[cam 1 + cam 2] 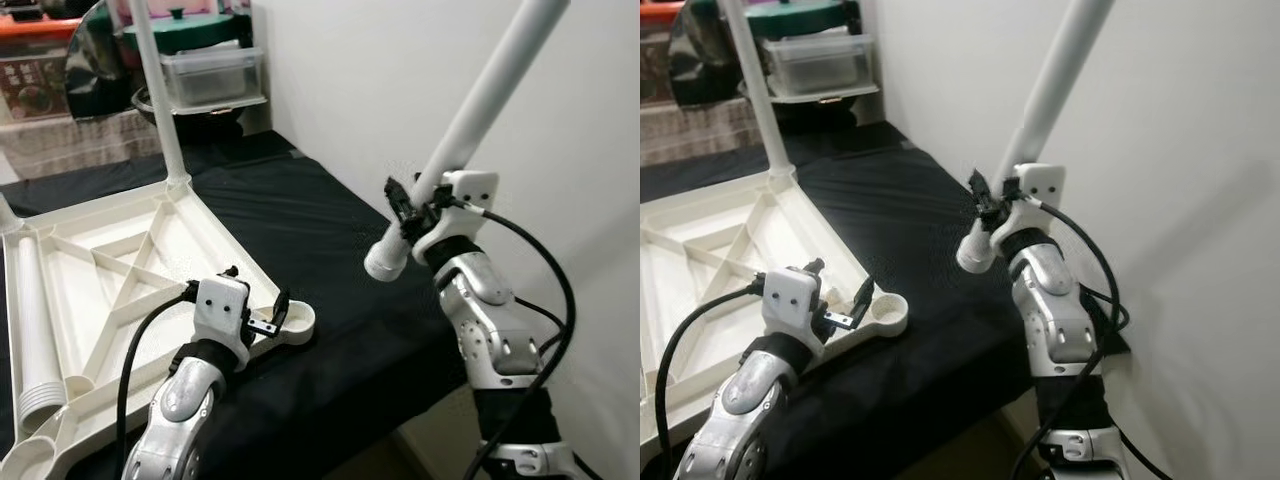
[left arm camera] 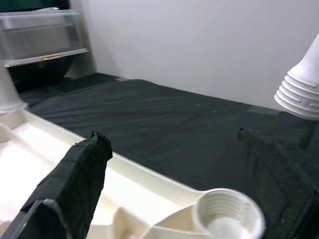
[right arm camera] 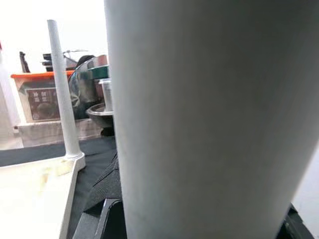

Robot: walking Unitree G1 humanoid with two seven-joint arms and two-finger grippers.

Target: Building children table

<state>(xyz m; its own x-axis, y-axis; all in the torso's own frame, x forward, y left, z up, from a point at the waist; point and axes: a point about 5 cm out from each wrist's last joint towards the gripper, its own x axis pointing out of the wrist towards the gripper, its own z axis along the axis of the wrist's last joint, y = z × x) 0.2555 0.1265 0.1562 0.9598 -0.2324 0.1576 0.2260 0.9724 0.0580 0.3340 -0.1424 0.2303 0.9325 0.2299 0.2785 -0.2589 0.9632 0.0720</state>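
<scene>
The right end effector (image 1: 412, 212) is clamped on a white table leg (image 1: 470, 125) above the upturned tabletop (image 1: 120, 270), whose corner socket (image 1: 296, 322) sits between the left end effector's (image 1: 262, 318) spread fingers.

Left hand (image 2: 184, 199) fingers (image 2: 70, 184) apart, flanking threaded socket (image 2: 227, 216) on white tabletop (image 2: 75, 164) corner; black cloth (image 2: 164, 124) beyond

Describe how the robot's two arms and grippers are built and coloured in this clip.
Both arms are silver, glossy jointed segments with black bands at the wrists. Each wrist carries a white boxy housing with small dark screws. A black cable loops from each housing back along the arm. The left gripper and right gripper have black fingers; the left wrist view shows their fingers with a rough, matte surface.
</scene>
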